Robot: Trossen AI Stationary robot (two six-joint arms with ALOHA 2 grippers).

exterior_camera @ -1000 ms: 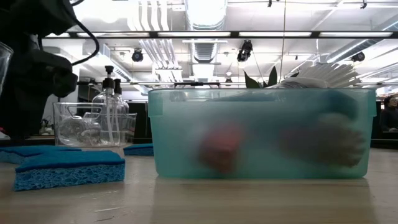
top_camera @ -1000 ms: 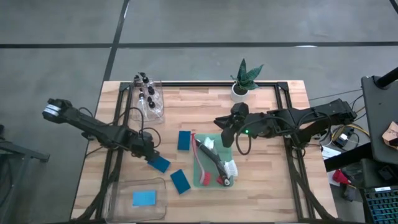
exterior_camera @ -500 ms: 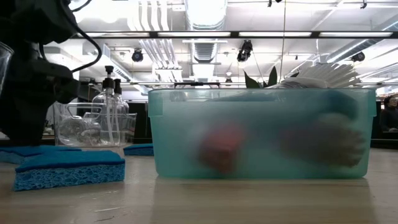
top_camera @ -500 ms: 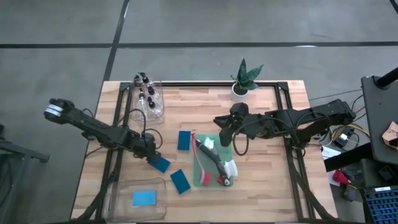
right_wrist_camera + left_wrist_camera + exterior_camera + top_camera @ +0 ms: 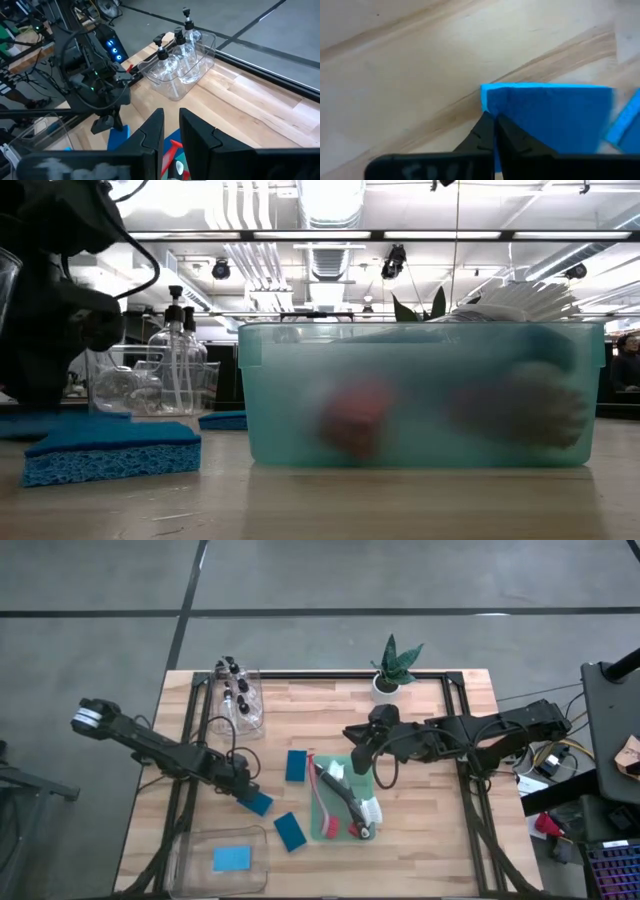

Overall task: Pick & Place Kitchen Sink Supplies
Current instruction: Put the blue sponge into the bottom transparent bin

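My left gripper (image 5: 245,792) is down at the table, shut on a flat blue sponge (image 5: 259,804) left of the green bin (image 5: 322,812). Two more blue sponges (image 5: 296,765) (image 5: 290,831) lie flat on the table, and another (image 5: 232,858) lies in the clear bin (image 5: 190,852) at the near left. My right gripper (image 5: 358,762) hangs slightly open and empty over the green bin's far end. Red, black and white brushes (image 5: 345,805) lie in that bin. Clear bottles with black tops (image 5: 238,692) stand in a clear bin at the far left. My left gripper pinches the sponge at its edge beside a corner (image 5: 487,97), between its two fingertips (image 5: 482,131). The fingers slant down from the table's left side. The sponge lies flat on the table.
A potted green plant (image 5: 390,670) stands at the far edge. In the low view the green bin (image 5: 420,395) fills the middle and a blue sponge (image 5: 110,450) lies near left. Bare wood lies right of the green bin.
My left gripper has gone down a little onto the blue sponge. The sponge stays where it was on the table.
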